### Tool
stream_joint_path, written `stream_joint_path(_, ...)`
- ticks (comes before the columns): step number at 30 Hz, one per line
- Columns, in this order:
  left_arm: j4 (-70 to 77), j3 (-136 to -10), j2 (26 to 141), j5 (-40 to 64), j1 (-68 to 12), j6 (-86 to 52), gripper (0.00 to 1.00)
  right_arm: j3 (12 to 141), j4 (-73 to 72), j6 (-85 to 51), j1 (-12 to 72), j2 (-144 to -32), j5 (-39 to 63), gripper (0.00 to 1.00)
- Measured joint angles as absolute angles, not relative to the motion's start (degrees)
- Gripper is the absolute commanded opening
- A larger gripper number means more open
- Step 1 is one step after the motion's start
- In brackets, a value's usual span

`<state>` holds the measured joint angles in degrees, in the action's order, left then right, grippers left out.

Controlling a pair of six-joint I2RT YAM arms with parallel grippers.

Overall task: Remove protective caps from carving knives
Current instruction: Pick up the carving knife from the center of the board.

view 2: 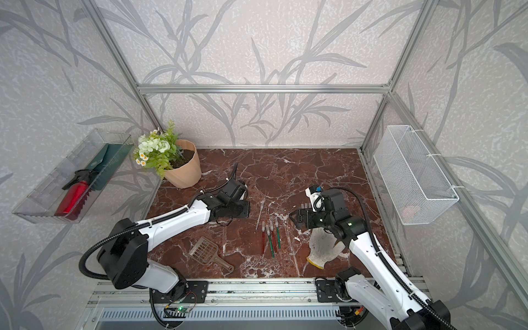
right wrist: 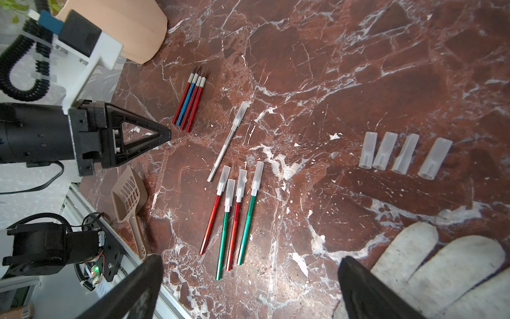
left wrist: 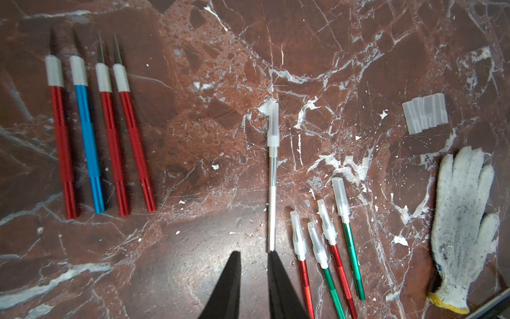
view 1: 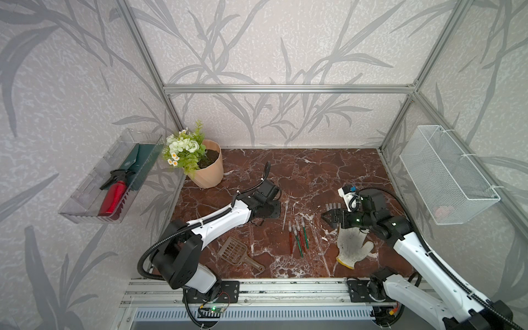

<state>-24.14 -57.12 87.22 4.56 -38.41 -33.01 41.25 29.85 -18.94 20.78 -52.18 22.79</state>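
A flower pot (view 1: 208, 168) stood at the far left corner of the bench (view 1: 314, 171). A scoop (view 1: 237, 253) lay near the front edge beside the left arm (view 1: 223, 220). A glove (view 1: 351, 245) lay partly under the right arm (view 1: 414, 251).

Four bare knives (left wrist: 89, 138), three red and one blue, lay side by side with their blades uncovered. A silver knife (left wrist: 271, 193) lay alone mid-bench with its cap (left wrist: 272, 124) on. Just beside it, four capped knives (left wrist: 329, 237), red and green, lay in a loose row. Four loose caps (right wrist: 405, 154) sat in a row well apart from the knives, near the glove's fingers.

The left end effector (left wrist: 254, 265) reached low over the bench, in line with the silver knife. Its tips were just short of the handle end, and its jaws stood a narrow gap apart with nothing between them. The right end effector (right wrist: 251, 259) hung over the glove and faced the knives, jaws spread wide and holding nothing.
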Motion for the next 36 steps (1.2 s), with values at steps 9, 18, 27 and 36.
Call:
stream_joint_path(9, -21.6, -57.1, 91.9, 5.8, -39.5, -32.6, 0.23, 41.3, 29.6, -19.4, 22.5, -54.1, 22.0, 1.00)
stream_joint_path(18, -19.8, -57.9, 96.7, 6.0, -41.2, -32.9, 0.22, 41.3, 29.5, -19.7, 23.7, -55.3, 21.1, 1.00)
stream_joint_path(27, -19.0, -59.8, 99.0, 6.4, -41.6, -33.2, 0.23, 41.3, 28.5, -19.7, 24.0, -56.2, 20.5, 0.99)
stream_joint_path(36, -19.1, -61.7, 101.9, 7.2, -42.2, -33.2, 0.18, 41.3, 28.4, -19.8, 24.1, -56.3, 20.4, 0.99)
